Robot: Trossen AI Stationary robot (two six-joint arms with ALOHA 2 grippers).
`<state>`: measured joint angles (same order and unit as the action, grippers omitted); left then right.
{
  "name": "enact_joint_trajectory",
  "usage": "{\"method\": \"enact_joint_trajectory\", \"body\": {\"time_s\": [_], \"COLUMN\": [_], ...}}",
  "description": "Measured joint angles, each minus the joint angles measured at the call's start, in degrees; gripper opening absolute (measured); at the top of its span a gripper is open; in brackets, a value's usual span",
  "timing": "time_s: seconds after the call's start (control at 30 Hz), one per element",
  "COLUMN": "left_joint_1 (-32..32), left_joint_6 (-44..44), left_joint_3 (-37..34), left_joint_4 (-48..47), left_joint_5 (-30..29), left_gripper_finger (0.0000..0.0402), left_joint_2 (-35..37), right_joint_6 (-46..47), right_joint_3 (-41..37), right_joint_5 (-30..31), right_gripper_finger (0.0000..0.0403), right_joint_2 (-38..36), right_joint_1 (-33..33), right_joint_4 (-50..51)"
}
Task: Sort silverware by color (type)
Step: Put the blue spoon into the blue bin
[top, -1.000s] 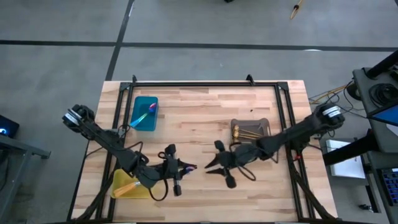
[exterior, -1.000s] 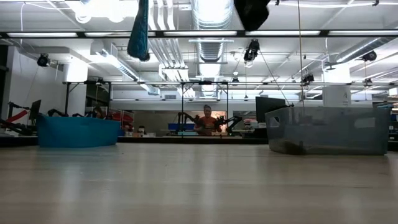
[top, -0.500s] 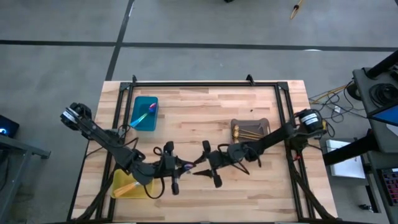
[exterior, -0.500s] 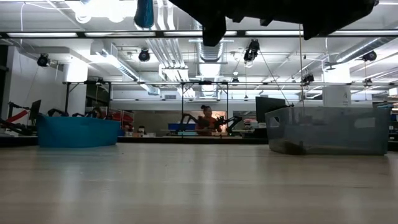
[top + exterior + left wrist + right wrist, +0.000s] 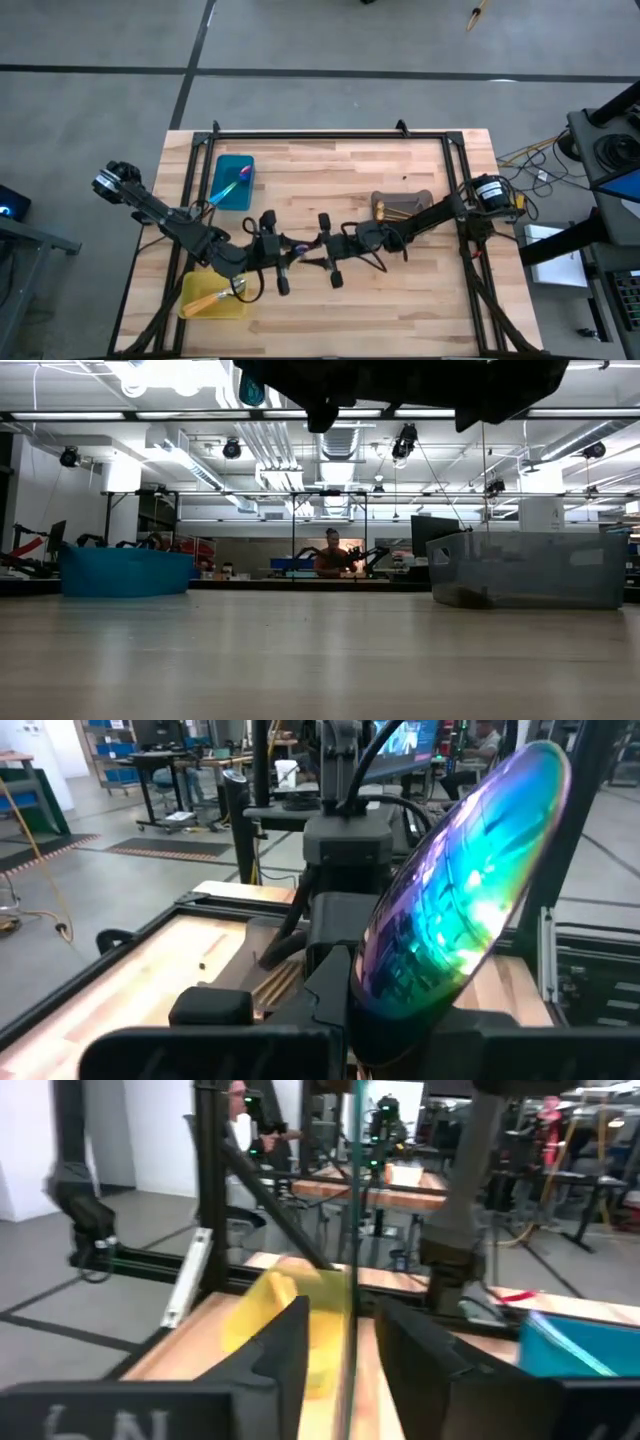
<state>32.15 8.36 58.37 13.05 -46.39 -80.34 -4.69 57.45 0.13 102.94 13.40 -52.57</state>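
Iridescent blue-purple spoon [image 5: 302, 250] hangs mid-table in the high view, between left gripper [image 5: 283, 254] and right gripper [image 5: 325, 252], which meet above the wood table [image 5: 330, 175]; teal tray [image 5: 234, 183], yellow tray [image 5: 212, 297] and grey tray [image 5: 402, 208] sit apart. Left wrist view: fingers clamped on the spoon bowl [image 5: 460, 905]. Right wrist view: fingers [image 5: 285, 1345] flank the thin handle [image 5: 349, 1260]; contact unclear.
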Motion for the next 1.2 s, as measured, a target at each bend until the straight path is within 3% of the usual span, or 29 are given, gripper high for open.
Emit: {"method": "enact_joint_trajectory", "body": {"time_s": [0.17,0.3,0.6,0.73,1.0,1.1,1.2], "left_joint_1": [-1.0,-2.6,-9.2,-13.7,-21.6,-22.0,-21.9], "left_joint_6": [-2.2,-4.9,-10.1,-11.1,-7.7,-7.6,-7.5], "left_joint_3": [0.0,0.0,-0.3,-0.3,-1.2,-1.4,-1.4], "left_joint_4": [-2.2,-4.4,-6.7,-9.9,-14.1,-14.2,-13.8], "left_joint_5": [-0.2,-0.1,2.7,2.7,12.0,12.4,12.9], "left_gripper_finger": [0.0000,0.0000,0.0001,0.0001,0.0001,0.0001,0.0000], "left_joint_2": [2.9,4.6,5.9,6.3,8.0,8.1,8.1], "right_joint_6": [-0.4,-1.2,-2.1,-1.0,3.3,3.7,2.3], "right_joint_3": [0.3,0.3,0.2,0.3,2.5,2.9,3.0], "right_joint_5": [-0.2,-0.3,-2.1,-2.7,-16.2,-17.1,-17.2], "right_gripper_finger": [0.0030,0.0011,0.0010,0.0028,0.0088,0.0082,0.0047], "right_joint_2": [0.0,0.0,-0.5,-0.5,-0.7,-0.7,-0.7], "right_joint_1": [-2.3,-3.8,-9.1,-13.0,-19.5,-19.8,-19.5], "right_joint_4": [0.0,0.0,0.0,0.6,0.1,-0.1,-0.1]}}
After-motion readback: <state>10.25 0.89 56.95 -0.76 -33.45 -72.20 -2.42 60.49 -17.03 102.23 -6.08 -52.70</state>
